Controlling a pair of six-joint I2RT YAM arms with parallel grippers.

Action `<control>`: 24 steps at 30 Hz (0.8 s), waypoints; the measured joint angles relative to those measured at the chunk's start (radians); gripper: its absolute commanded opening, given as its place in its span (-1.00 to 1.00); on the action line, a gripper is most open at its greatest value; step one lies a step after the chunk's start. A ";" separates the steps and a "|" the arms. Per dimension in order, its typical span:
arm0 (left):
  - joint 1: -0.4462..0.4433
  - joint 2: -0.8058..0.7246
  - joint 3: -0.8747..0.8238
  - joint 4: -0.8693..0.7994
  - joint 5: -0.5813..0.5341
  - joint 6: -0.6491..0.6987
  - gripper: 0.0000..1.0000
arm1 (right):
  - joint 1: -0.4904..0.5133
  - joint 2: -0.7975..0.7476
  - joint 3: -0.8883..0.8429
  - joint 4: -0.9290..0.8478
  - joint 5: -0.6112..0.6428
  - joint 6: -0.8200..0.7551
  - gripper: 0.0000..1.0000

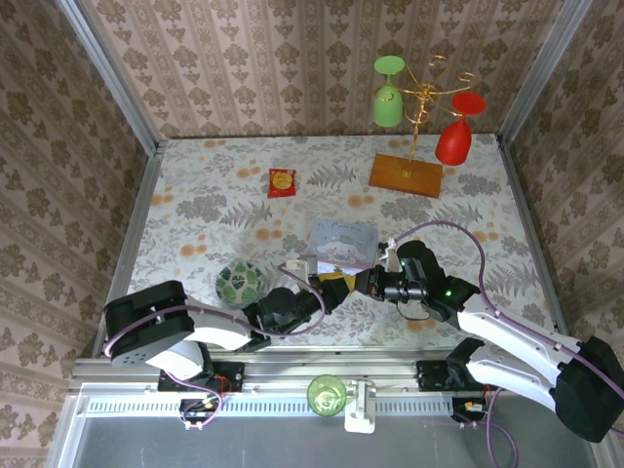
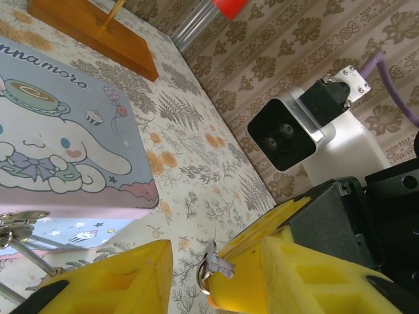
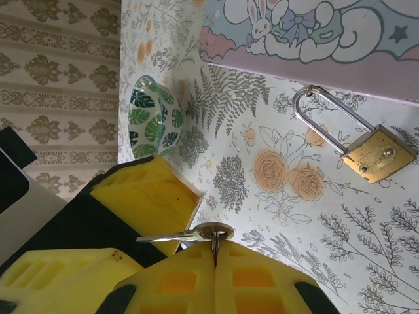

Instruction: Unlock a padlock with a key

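Key in your right jaws, padlock hooked on the tin's clasp.
Your right jaws are shut on the key (image 3: 186, 234) at its ring end, blade pointing left into the left jaws. Those stand partly apart around it, and I cannot tell whether they touch it. The padlock (image 3: 376, 155) hangs from the tin's clasp, right of the key and just near of the tin (image 3: 308, 26). Its shackle looks seated. Expect both to be light, hard and slick: the lock will likely swing on the clasp, so pinch its brass body by the flat sides. The right wrist view gives you the padlock and blade. The left wrist view gives the gap of the left jaws.
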 measured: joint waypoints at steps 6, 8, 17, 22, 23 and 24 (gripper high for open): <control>0.000 -0.009 0.000 -0.024 -0.013 0.005 -0.29 | -0.002 0.000 0.000 0.000 -0.009 0.011 -1.00; 0.000 -0.012 0.003 -0.033 -0.014 0.012 -0.29 | -0.002 0.000 0.000 0.000 -0.016 0.011 -1.00; 0.027 -0.013 0.041 -0.080 0.009 0.024 -0.58 | -0.002 -0.006 0.000 0.000 -0.032 0.011 -1.00; 0.031 -0.013 0.067 -0.105 0.025 0.023 -0.55 | -0.002 -0.016 0.000 0.005 -0.032 0.011 -1.00; 0.033 -0.013 0.068 -0.107 0.027 0.022 -0.55 | -0.003 -0.017 -0.003 0.010 -0.032 0.011 -1.00; 0.035 -0.012 0.068 -0.108 0.029 0.021 -0.55 | -0.003 -0.017 -0.007 0.018 -0.032 0.011 -1.00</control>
